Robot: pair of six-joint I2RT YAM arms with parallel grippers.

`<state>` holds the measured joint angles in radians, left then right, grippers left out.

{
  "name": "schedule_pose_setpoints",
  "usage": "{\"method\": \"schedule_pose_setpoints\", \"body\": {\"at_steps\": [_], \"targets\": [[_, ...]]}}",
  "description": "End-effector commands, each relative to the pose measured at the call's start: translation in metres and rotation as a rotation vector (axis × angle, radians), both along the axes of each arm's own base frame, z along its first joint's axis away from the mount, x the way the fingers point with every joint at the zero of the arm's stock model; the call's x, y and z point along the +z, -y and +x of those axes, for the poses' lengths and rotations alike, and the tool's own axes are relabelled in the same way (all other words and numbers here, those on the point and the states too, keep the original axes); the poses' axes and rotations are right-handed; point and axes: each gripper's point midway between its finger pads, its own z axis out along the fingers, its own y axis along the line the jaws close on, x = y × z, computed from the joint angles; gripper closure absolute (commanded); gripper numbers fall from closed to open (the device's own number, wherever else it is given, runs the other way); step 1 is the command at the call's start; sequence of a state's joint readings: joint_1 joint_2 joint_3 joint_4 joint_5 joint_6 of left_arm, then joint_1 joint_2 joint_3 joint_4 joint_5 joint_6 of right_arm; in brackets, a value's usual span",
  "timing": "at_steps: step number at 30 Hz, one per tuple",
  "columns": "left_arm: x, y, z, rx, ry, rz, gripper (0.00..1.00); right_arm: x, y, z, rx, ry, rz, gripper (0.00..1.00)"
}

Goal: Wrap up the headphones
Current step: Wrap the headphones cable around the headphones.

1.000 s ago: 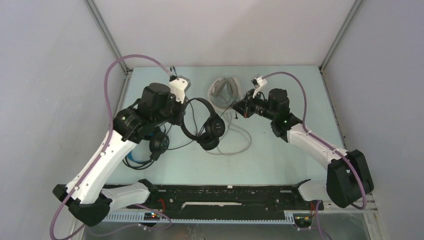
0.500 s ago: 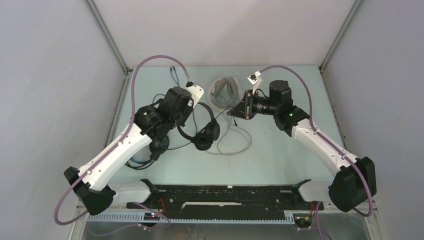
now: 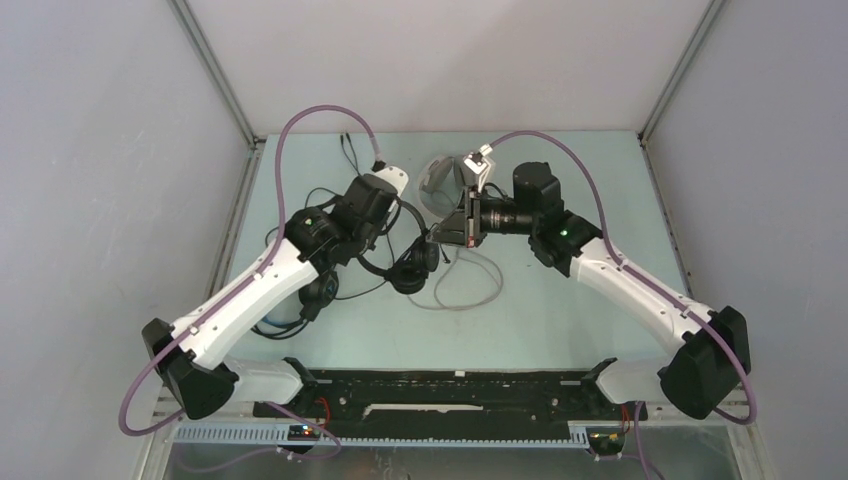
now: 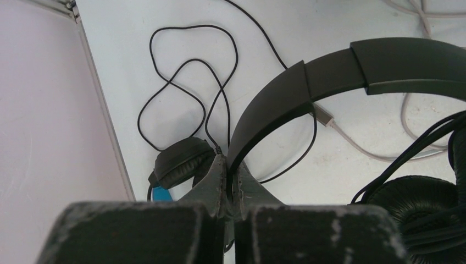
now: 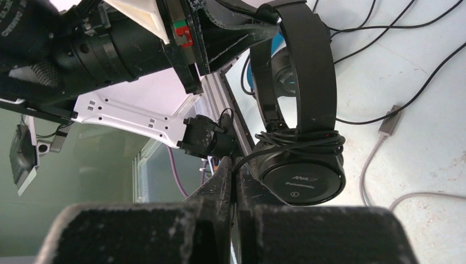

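Pale tabletop (image 3: 560, 300): left gripper (image 4: 229, 184) pinches stiff headband (image 4: 329, 71) of seemingly light black headphones (image 5: 305, 176), right gripper (image 5: 235, 170) nips their limp, likely slippery cable (image 5: 299, 136).

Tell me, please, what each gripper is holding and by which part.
The left gripper clamps the black headphones by the headband. The right gripper pinches their thin cable near the turns wound above the earcup.
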<state>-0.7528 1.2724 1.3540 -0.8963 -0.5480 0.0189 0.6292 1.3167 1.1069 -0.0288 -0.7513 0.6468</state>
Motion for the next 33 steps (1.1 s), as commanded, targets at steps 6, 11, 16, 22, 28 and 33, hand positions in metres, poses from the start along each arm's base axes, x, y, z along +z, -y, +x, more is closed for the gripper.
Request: {"method": "schedule_pose_setpoints", "body": {"at_steps": [6, 11, 16, 22, 28, 33], "targets": [[0.016, -0.005, 0.006, 0.229, 0.048, -0.121, 1.00, 0.005, -0.026, 0.007, -0.072, 0.031, -0.124, 0.98], [0.018, -0.003, 0.008, 0.286, 0.081, -0.199, 1.00, -0.002, -0.035, 0.010, -0.111, 0.041, -0.186, 0.93], [0.022, -0.005, 0.008, 0.330, 0.101, -0.240, 1.00, -0.013, -0.036, 0.014, -0.160, 0.048, -0.248, 0.90], [0.025, 0.005, 0.008, 0.338, 0.100, -0.334, 1.00, -0.013, -0.035, 0.019, -0.203, 0.075, -0.267, 0.91], [0.033, 0.010, 0.010, 0.350, 0.127, -0.417, 1.00, -0.012, -0.036, 0.016, -0.202, 0.078, -0.268, 0.91], [0.036, 0.015, 0.009, 0.358, 0.124, -0.483, 1.00, -0.015, -0.037, 0.019, -0.224, 0.084, -0.278, 0.90]]}}
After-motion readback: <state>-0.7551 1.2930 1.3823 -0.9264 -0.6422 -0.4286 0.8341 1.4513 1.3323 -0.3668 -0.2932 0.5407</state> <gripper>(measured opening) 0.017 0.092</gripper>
